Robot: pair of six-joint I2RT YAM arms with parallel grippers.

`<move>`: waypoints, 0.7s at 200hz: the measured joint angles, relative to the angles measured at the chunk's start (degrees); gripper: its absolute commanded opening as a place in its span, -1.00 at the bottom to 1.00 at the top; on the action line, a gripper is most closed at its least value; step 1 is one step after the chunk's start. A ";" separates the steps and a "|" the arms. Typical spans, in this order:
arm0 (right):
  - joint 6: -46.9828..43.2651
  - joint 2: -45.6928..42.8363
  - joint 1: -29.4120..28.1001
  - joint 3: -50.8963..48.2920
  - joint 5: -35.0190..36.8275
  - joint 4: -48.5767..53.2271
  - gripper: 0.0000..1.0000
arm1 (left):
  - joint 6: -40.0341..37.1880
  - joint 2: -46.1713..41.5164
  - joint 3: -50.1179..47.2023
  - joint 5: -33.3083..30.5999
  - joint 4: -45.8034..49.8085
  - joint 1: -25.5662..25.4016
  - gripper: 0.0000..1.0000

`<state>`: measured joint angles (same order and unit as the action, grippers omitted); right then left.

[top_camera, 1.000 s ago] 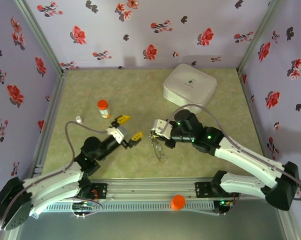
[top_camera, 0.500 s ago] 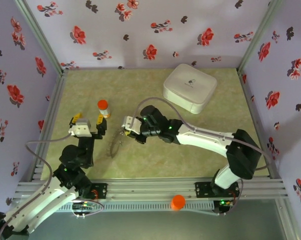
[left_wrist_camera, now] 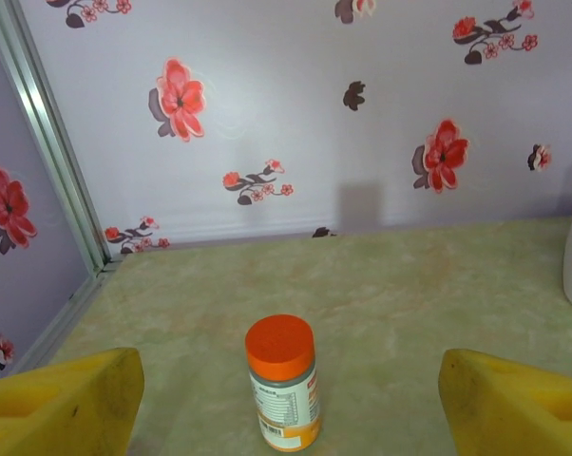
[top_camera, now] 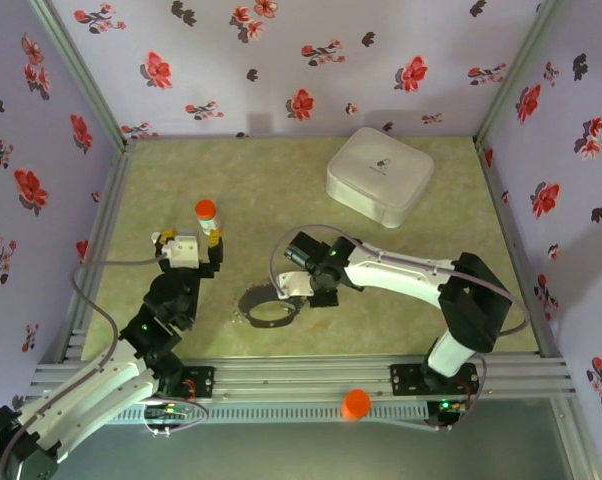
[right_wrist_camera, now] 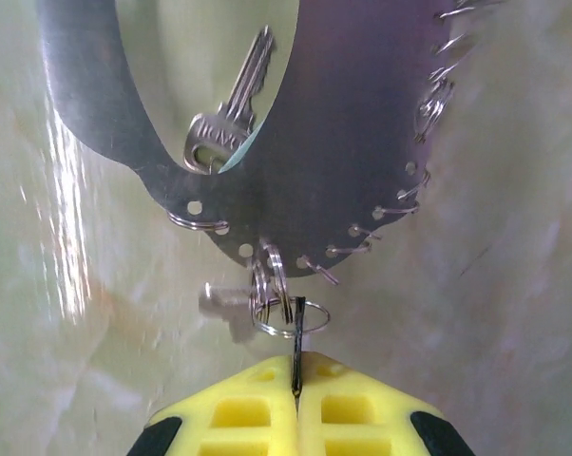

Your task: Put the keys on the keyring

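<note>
Front-centre of the table: the keyring (top_camera: 270, 309) lies flat, a thin metal band, probably light, stiff and slick. Right gripper (right_wrist_camera: 296, 382) is pinched on a thin dark key beside a small split ring (right_wrist_camera: 292, 317), likely the best hold. Silver key (right_wrist_camera: 225, 106) lies inside the loop. Left gripper (top_camera: 191, 236) is spread, empty, facing the vial (left_wrist_camera: 282, 380).

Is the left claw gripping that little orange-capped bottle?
No, the bottle stands free on the table, ahead of the left gripper, whose fingers are spread wide.
</note>
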<state>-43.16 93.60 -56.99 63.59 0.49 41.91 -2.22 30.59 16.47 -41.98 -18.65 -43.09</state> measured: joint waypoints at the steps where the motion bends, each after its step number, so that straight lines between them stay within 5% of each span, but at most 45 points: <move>1: 0.00 0.02 0.00 -0.07 0.09 0.09 -0.88 | 0.00 0.02 0.00 0.02 0.00 0.04 0.64; 28: -0.17 0.50 0.11 -2.25 3.32 2.43 -0.35 | 0.74 1.07 0.07 1.16 1.07 2.19 0.73; 79: 2.73 -1.92 5.88 -5.35 5.75 3.28 -0.03 | 2.36 4.94 1.84 4.59 4.26 10.08 0.99; 123: 20.90 -20.65 19.74 -18.47 6.27 -20.90 0.39 | 4.04 9.75 2.05 6.27 3.82 17.51 1.00; 140: 28.61 -25.27 25.81 -24.33 9.77 -31.69 0.41 | 4.72 12.79 1.99 7.26 2.34 21.24 0.99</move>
<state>-14.55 68.34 -31.18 39.27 10.26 10.22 2.50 43.38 18.46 -34.72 -16.32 -21.85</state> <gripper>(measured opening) 0.703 0.997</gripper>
